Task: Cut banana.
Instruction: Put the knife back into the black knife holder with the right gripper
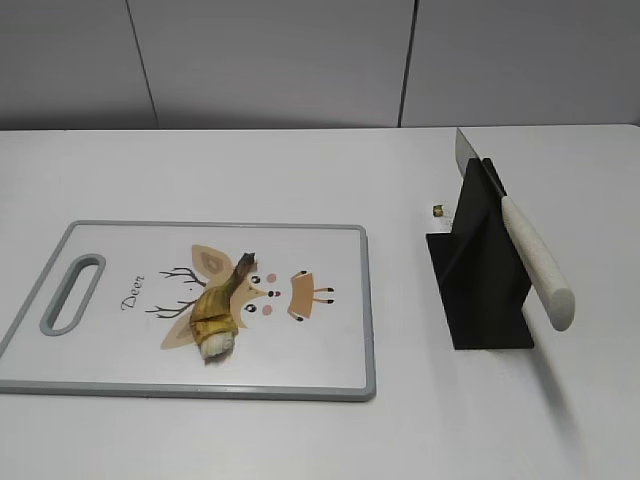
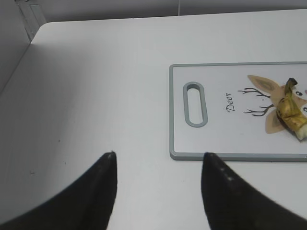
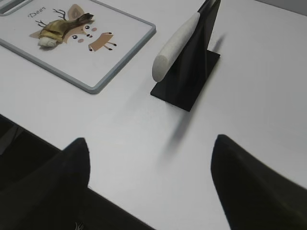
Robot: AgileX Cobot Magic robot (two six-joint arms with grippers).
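Lying mid-board on the cutting board [image 1: 330,380], the banana [image 1: 217,308] is judged soft, light and slippery-peeled; it is best steadied near the stem. Both grippers, left [image 2: 158,165] and right [image 3: 151,148], are held with jaws wide, empty.

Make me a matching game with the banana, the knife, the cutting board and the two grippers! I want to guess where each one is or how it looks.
Things:
1. banana
2. knife
3. cutting board
4. left gripper and right gripper

Places or states:
A. white with a grey rim, flat on the table
B. open, holding nothing
C. lying on the deer print
D. resting in the black stand, white handle sticking out

Right pairs: 1-C, 2-D, 3-A, 4-B
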